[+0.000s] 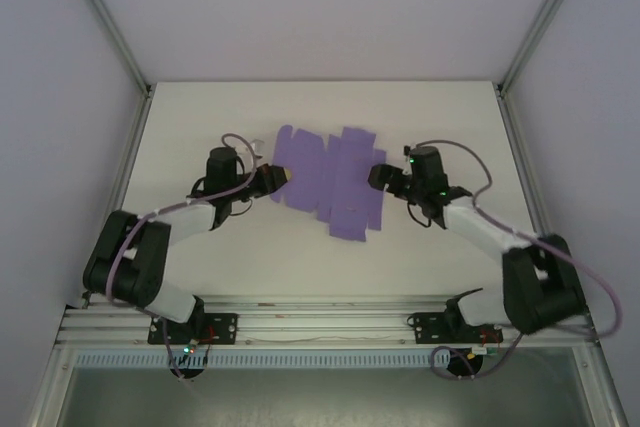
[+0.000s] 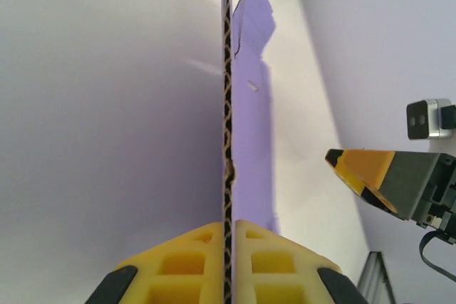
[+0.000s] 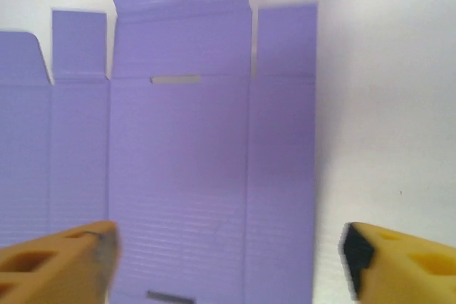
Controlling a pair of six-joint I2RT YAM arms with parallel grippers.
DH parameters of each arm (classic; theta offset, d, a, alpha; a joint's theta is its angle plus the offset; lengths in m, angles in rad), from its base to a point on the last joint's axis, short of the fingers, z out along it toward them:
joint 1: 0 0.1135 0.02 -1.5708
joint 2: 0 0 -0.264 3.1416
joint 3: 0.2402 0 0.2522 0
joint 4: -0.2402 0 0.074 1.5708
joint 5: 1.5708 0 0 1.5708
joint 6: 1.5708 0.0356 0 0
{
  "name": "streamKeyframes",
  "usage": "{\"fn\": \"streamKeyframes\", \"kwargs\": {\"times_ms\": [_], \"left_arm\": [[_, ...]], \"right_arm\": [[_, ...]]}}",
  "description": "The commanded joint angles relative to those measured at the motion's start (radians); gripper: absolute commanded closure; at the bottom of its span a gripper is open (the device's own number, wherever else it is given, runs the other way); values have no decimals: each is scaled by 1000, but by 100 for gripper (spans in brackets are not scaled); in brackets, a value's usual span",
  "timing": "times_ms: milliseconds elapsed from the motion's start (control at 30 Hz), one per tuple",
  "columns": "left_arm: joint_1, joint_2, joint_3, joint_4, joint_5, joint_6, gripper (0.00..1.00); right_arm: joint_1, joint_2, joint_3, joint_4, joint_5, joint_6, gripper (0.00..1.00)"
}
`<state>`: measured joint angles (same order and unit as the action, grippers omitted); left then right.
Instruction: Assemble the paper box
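A: Purple paper box (image 1: pixel 330 182), a flat die-cut card sheet, is unfolded between our grippers, its left edge held up off the white table (image 1: pixel 450 117). Which step?

B: First fold, we judge. Our left gripper (image 2: pixel 228 229) is clenched on its left edge; our right gripper (image 3: pixel 228 241) hangs released over its right panels. Next we must pin a crease and lift.

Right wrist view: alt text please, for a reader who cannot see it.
The flat purple paper box is held unfolded above the white table, flaps toward the top of the frame. The right gripper is open at the bottom edge: one yellow finger over the sheet's left part, the other over bare table to its right.
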<state>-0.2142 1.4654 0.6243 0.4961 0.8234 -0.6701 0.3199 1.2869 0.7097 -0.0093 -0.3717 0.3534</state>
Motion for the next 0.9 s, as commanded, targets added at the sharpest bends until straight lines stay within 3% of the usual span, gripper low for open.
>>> {"fn": "streamKeyframes", "kwargs": {"times_ms": [0,133,367,633,867], "left_arm": [[2,-156,-2,77,-1,-62,100],[1,-336,14,-52,-79,-67,100],[2,-540,-23,-20,-105,-170,100],[2,-582,-17,15,-63,-226,100],[2,-601,-15,34,-36,-247,100]], "right_arm": [[-43,-129,-17,-54,-65,-16,0],[-88,-272,-20,-55,-248,-24,0],[-101,-338,-4,88,-463,35,2],[-105,-254,96,96,-544,31,18],[-136,-158,187,87,-585,15,21]]}}
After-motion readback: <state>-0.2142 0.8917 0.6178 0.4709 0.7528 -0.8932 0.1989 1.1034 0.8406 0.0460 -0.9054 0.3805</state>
